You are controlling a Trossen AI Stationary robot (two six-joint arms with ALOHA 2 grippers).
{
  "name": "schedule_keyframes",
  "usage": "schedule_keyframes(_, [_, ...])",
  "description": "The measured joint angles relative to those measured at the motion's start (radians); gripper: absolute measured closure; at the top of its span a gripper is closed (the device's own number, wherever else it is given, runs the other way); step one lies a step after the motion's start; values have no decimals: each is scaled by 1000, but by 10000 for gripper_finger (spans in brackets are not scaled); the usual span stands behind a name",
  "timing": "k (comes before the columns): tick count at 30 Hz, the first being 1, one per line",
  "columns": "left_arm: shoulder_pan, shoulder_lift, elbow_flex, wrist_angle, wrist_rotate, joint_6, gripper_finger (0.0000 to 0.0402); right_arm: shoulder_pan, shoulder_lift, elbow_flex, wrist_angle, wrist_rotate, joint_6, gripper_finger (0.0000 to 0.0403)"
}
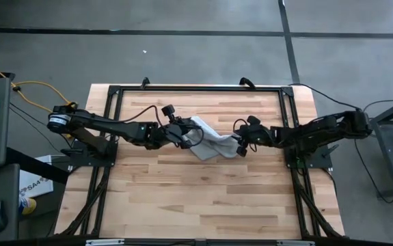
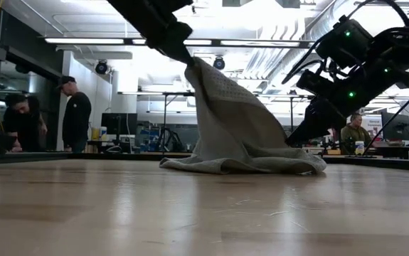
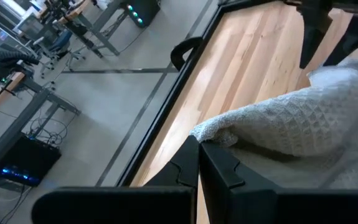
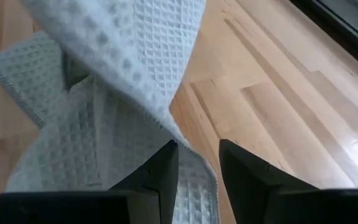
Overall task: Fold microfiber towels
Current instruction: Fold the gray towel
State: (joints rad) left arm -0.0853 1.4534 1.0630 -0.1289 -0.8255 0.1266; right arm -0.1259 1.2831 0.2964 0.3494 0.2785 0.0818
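The light grey-white waffle-textured towel (image 1: 213, 142) is at the table's middle, between my two grippers. My left gripper (image 1: 184, 132) is shut on it and holds one end up (image 2: 179, 50). From there the cloth hangs down in a slack cone (image 2: 225, 114), and its lower part lies bunched on the wood (image 2: 240, 165). My right gripper (image 1: 240, 145) is open, low at the bunched right end (image 2: 305, 139). In the right wrist view its fingers (image 4: 166, 168) stand on either side of a hemmed towel edge (image 4: 191, 146). Whether they touch it, I cannot tell. My left gripper pinches the towel between its two shut fingers at a hemmed, rounded corner or fold (image 3: 219, 134). One layer or several, I cannot tell. That end is lifted clear, and the cloth (image 2: 190, 67) hangs slack below the fingers. Its lower part rests bunched on the table.
A black frame rail (image 1: 196, 89) runs round the table's far half. Bare wood (image 1: 203, 198) lies on the near side of the towel. In the room beyond, people stand at the left (image 2: 76, 114) and one sits at the right (image 2: 353, 131).
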Motion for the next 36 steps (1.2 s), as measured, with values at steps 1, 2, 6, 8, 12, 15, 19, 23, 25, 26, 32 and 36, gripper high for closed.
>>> schedule_keyframes(1, [0,-3,1,11,0,0,402,-5,0,0,2,-7,0,292])
schedule_keyframes(2, [0,-10,2,11,0,0,401,-9,0,0,5,-18,0,292])
schedule_keyframes(6, [0,-22,1,4,0,0,401,-24,0,0,11,-32,0,292])
schedule_keyframes(8, [0,-28,0,-9,1,0,401,-32,0,0,15,-59,0,292])
schedule_keyframes(12, [0,-32,1,0,1,1,401,-48,14,0,39,-95,-1,292])
schedule_keyframes(15, [0,-31,1,-2,3,1,401,-61,58,0,74,-107,-4,292])
schedule_keyframes(19, [0,-31,1,-5,3,1,401,-77,150,0,159,-130,-7,292])
schedule_keyframes(23, [0,-31,1,-3,3,2,401,-89,229,0,256,-132,-26,292])
schedule_keyframes(25, [0,-31,1,-2,3,3,401,-96,262,0,306,-148,-34,292])
schedule_keyframes(26, [0,-31,1,-2,3,4,401,-100,276,0,325,-155,-34,292])
schedule_keyframes(32, [0,-31,1,-2,3,4,402,-120,328,0,358,-155,-34,292])
schedule_keyframes(36, [0,-31,1,-2,3,11,401,-118,328,0,375,-156,-56,308])
